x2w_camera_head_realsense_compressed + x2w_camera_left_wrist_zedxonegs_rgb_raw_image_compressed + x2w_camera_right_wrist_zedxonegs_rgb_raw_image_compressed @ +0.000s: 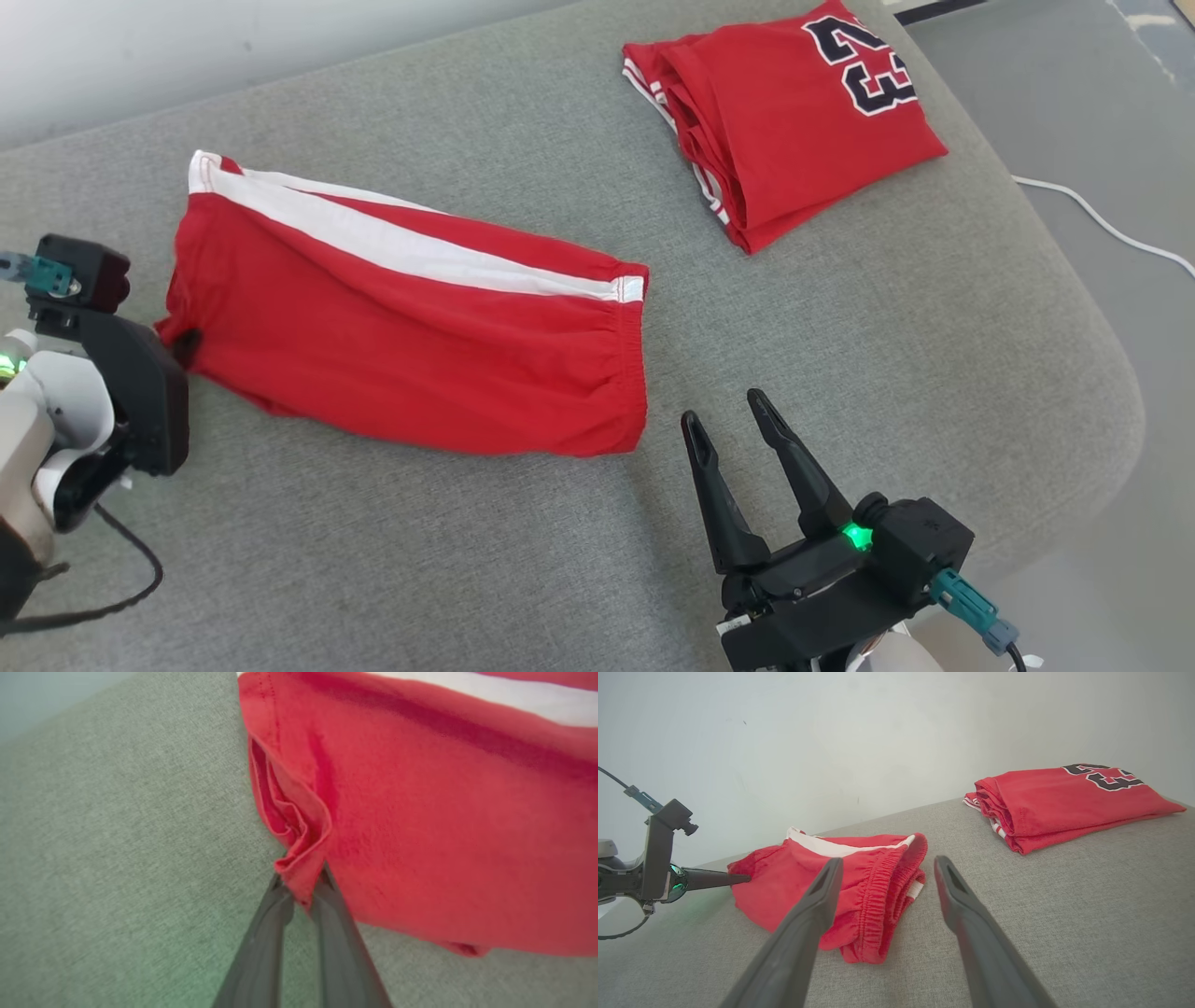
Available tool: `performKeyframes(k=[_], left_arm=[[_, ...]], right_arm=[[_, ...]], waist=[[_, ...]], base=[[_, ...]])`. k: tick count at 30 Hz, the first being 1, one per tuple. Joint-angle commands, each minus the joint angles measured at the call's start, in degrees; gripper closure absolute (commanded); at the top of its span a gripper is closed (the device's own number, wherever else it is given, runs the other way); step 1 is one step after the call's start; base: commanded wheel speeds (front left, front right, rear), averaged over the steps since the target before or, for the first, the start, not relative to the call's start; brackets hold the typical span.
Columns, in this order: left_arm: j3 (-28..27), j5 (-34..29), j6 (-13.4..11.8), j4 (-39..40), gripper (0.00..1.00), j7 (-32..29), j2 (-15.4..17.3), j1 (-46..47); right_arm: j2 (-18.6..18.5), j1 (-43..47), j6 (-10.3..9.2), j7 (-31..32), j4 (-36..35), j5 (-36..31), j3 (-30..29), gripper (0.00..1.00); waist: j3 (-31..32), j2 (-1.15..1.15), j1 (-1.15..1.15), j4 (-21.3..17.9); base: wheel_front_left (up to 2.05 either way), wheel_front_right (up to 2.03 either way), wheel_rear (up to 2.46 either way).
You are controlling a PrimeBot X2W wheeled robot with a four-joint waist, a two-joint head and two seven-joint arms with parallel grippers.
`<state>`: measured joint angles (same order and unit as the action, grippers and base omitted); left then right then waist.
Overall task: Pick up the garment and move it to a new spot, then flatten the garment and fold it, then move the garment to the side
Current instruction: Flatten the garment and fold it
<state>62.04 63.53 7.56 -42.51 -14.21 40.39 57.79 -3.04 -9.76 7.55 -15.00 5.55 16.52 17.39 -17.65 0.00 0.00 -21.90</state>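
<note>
You can see the red shorts (401, 345) lying flat in the middle of the grey cushion (840, 355). A white stripe (420, 247) runs along their far edge. The stretchy waist end (627, 373) points to your right, and the leg end points to your left.

Your left gripper (187, 347) is at the leg end. Its two dark fingers are pressed close together, and they pinch a bunched-up bit of the red hem (299, 858) between them. The pinched corner is puckered into little folds.

Your right gripper (724, 411) is just beside the waist end, not touching it. Its fingers are spread wide with nothing between them.

Far back on your right, well apart from the shorts, sits a folded red jersey (794, 121) with dark numbers on it. A white cable (1102, 219) lies on the floor past the cushion.
</note>
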Motion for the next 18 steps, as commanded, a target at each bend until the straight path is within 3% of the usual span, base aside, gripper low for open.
performKeyframes(k=[1,10,18], left_arm=[[-0.4,-0.1,-0.6,-1.0,1.0,1.6,-0.5,0.5],[-0.2,-1.3,-1.6,-1.0,1.0,5.0,-2.8,0.0],[0.5,-1.1,-3.6,4.9,1.0,5.4,-3.3,-3.1]], right_arm=[[0.3,-0.3,-0.16,-0.2,0.3,-0.7,-0.1,0.0],[0.2,0.7,-0.16,-0.2,1.4,-1.3,-0.8,0.0],[-0.7,2.0,-0.16,-0.2,1.9,-1.5,-2.0,0.0]], waist=[[0.6,0.0,0.0,0.7],[4.0,0.0,0.0,4.8],[6.8,0.0,0.0,10.7]], base=[[0.0,0.0,0.0],[0.0,0.0,0.0],[0.0,0.0,0.0]])
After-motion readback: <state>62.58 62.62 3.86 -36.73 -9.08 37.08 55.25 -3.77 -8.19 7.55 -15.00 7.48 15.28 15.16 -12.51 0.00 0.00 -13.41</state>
